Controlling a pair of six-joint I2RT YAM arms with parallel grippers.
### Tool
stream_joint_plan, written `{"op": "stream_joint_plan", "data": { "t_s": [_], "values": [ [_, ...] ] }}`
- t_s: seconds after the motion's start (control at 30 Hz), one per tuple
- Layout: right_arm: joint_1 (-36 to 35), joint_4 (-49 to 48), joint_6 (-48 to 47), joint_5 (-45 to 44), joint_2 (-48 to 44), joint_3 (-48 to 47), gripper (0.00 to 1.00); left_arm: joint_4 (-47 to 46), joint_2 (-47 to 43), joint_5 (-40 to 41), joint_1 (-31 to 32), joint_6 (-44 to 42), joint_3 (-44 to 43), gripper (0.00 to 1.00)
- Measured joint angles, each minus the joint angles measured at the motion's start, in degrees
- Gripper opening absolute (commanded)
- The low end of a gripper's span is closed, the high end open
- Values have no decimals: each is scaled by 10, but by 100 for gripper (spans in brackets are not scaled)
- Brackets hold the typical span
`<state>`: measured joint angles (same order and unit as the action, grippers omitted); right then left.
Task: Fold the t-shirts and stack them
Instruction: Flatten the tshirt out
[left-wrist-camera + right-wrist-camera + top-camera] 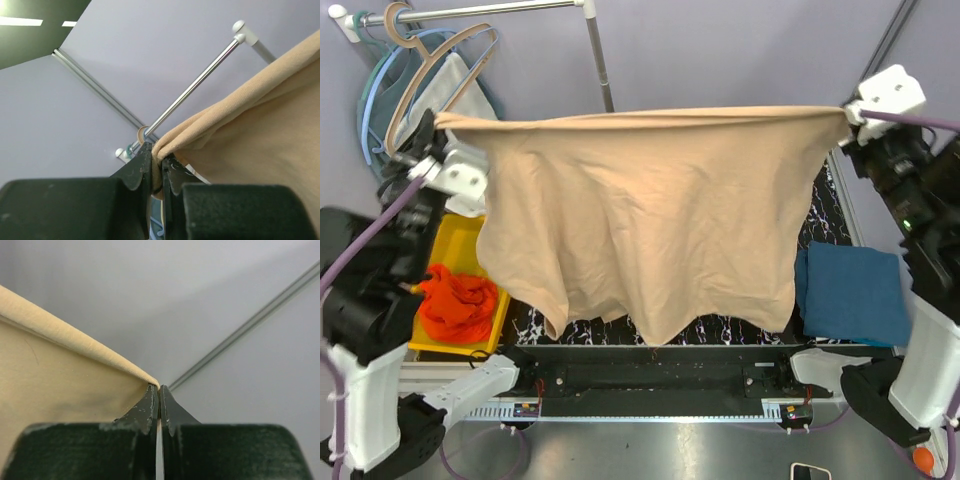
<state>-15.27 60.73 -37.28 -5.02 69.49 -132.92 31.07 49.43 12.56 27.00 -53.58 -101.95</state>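
1. Nearest the arm bases, under the beige t-shirt's (pixel 650 210) hanging hem, a black rail (pixel 650 380) runs along the table edge. Lower still there's a small dark flat thing (pixel 810 471), maybe a phone, but it's too cropped to tell.
2. Down-left of the beige shirt sits a yellow tray (pixel 460 235) with the orange-red t-shirt (pixel 458 303) bunched up in a heap inside it.
3. Down-right of it, the teal-blue t-shirt (pixel 855 292) lies folded flat on the black marbled table (pixel 820 215).
4. The beige shirt itself is up in the air, pulled wide between both arms. It hangs like a curtain and blocks most of the table behind it.
5. The left gripper (pixel 156 155) is at the shirt's top left corner, jaws clamped on a bunched fold of fabric. The right gripper (pixel 159 390) is at the top right corner, jaws squeezed together with the hem's end caught at the tips.
6. Beyond the shirt's left corner there's a metal rack pole (pixel 600 60), then some hangers (pixel 410 70) with a white cloth (pixel 455 85) draped on them.
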Motion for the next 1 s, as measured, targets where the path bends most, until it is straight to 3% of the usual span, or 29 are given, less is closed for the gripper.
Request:
{"op": "stream_joint_plan", "data": {
  "t_s": [0.1, 0.2, 0.33, 0.43, 0.57, 0.7, 0.8, 1.0],
  "values": [
    [0, -56, -24, -37, 26, 42, 0, -60, 53, 38, -1, -27, 8, 0],
    [0, -108, -43, -69, 82, 36, 0, -98, 137, 42, -63, -18, -28, 0],
    [0, -159, -45, -61, 214, -65, 0, -101, 295, 15, -172, 33, -166, 0],
    [0, -176, -53, -61, 296, -144, 0, -99, 351, -1, -200, 62, -200, 0],
    [0, -186, -69, -69, 360, -216, 0, -100, 363, -6, -206, 85, -210, 0],
    [0, -215, -68, -68, 362, -225, 0, -130, 352, -10, -206, 103, -214, 0],
    [0, -237, -60, -63, 333, -188, 0, -144, 324, -21, -206, 115, -193, 0],
    [0, -243, -40, -49, 228, -59, 0, -149, 193, -61, -206, 117, -46, 0]
  ]
}}
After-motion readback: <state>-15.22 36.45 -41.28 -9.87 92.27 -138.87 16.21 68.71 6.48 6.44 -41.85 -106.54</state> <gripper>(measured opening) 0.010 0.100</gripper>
